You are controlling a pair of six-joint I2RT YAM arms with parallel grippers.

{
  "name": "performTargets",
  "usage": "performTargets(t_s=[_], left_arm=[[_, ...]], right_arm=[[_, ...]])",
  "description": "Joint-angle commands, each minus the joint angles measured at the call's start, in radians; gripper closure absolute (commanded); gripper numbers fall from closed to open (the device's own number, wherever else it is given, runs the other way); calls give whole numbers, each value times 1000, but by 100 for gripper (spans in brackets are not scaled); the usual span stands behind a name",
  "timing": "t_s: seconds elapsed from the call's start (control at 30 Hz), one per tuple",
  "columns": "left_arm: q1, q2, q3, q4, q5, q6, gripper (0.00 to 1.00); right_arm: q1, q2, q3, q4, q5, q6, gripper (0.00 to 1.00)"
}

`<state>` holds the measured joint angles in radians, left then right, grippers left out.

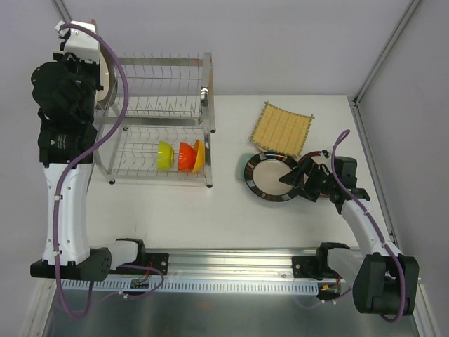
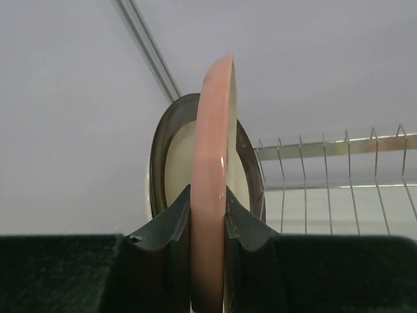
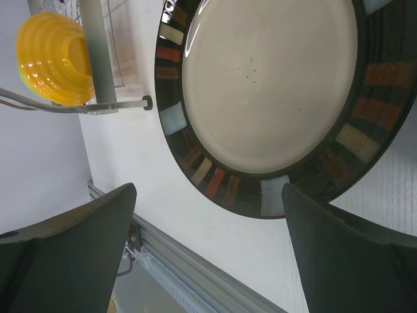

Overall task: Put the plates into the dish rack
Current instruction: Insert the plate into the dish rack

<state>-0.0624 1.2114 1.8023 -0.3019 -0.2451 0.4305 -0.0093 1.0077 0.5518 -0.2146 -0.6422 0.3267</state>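
My left gripper (image 2: pixel 208 195) is shut on the rim of a pink plate (image 2: pixel 212 124), held upright on edge at the left end of the dish rack's (image 1: pixel 163 107) upper tier. Just behind the pink plate a dark-rimmed cream plate (image 2: pixel 173 156) stands upright; the rack's wire prongs (image 2: pixel 326 176) show to the right. On the table lies another dark-rimmed cream plate (image 1: pixel 265 175) with coloured patches on its rim (image 3: pixel 260 85). My right gripper (image 1: pixel 292 177) is open at its right edge, its jaws (image 3: pixel 208 195) spread wide over the rim. A yellow woven square mat (image 1: pixel 282 128) lies behind it.
Green (image 1: pixel 164 155), orange (image 1: pixel 185 156) and yellow (image 1: pixel 200 156) bowls stand in the rack's lower tier; the yellow bowl (image 3: pixel 52 59) also appears beside a rack post (image 3: pixel 96 52). A metal rail (image 1: pixel 231 263) runs along the table's near edge.
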Motion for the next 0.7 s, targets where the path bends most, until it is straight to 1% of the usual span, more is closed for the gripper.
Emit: performTargets(t_s=[0.0,0.07,0.17,0.33,0.57,0.67], left_arm=[[50,-23,19,145,174,-93,100],[81,-21,14,145,191,-110,100],[90,-24,17,150,207,-124,100],[90,-15,37,168,244,-136,100],[88,8,48,187,244,-144,100],[90,16,49,201,277,-157,100]], right_arm=[[8,3,39,14,-22,-21,0],[8,5,37,14,-22,-23,0],[8,8,34,17,-24,-21,0],[8,11,34,26,-25,-20,0],[8,3,33,23,-27,-20,0],[8,5,33,24,-30,-20,1]])
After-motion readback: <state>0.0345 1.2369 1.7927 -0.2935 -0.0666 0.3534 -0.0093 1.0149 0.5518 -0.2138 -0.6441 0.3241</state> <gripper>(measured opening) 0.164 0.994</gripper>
